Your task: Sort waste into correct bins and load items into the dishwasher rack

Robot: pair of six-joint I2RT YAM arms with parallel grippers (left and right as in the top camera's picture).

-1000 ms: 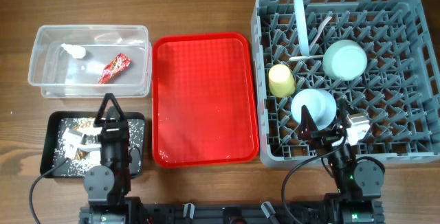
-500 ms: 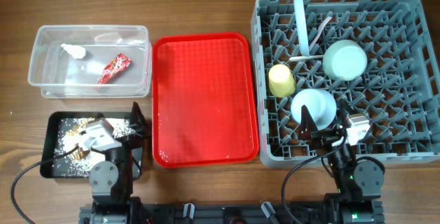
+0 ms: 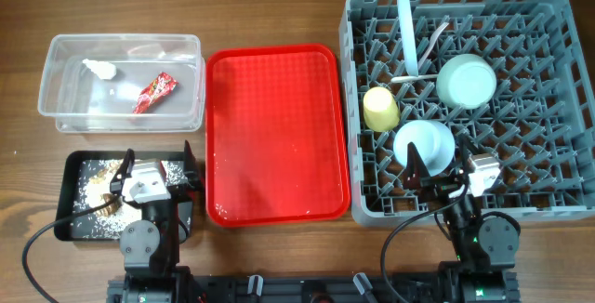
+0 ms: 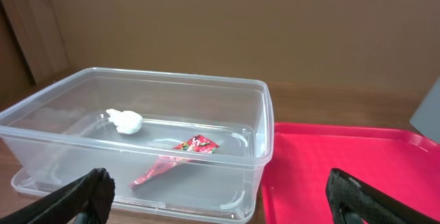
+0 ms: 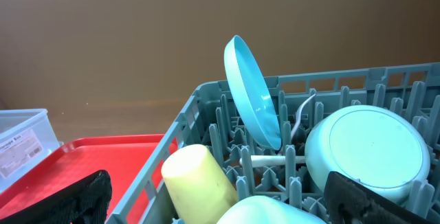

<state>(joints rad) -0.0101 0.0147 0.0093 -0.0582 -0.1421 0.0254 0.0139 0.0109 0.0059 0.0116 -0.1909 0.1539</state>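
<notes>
The clear tub (image 3: 46, 108) at the back left holds the red wrapper (image 3: 153, 92) and the white scrap (image 3: 98, 66); both also show in the left wrist view, the wrapper (image 4: 180, 158) and the scrap (image 4: 126, 120). The black tray (image 3: 65, 230) holds beige crumbs (image 3: 93, 187). The grey rack (image 3: 558, 6) holds the upright blue plate (image 3: 406, 29), yellow cup (image 3: 380, 109), mint bowl (image 3: 467, 81) and white cutlery (image 3: 416, 78). My left gripper (image 3: 156, 165) is open and empty at the black tray's right end. My right gripper (image 3: 439, 165) is open and empty over the rack's front.
The flat red serving tray (image 3: 279, 136) lies between the bins and the rack. A second pale round dish (image 3: 424, 145) sits upside down in the rack's front, right by my right gripper. Cables trail from both arm bases at the table's front edge.
My left gripper has rolled about its own length over the black tray and still faces level toward the clear tub. The right arm has not moved.
</notes>
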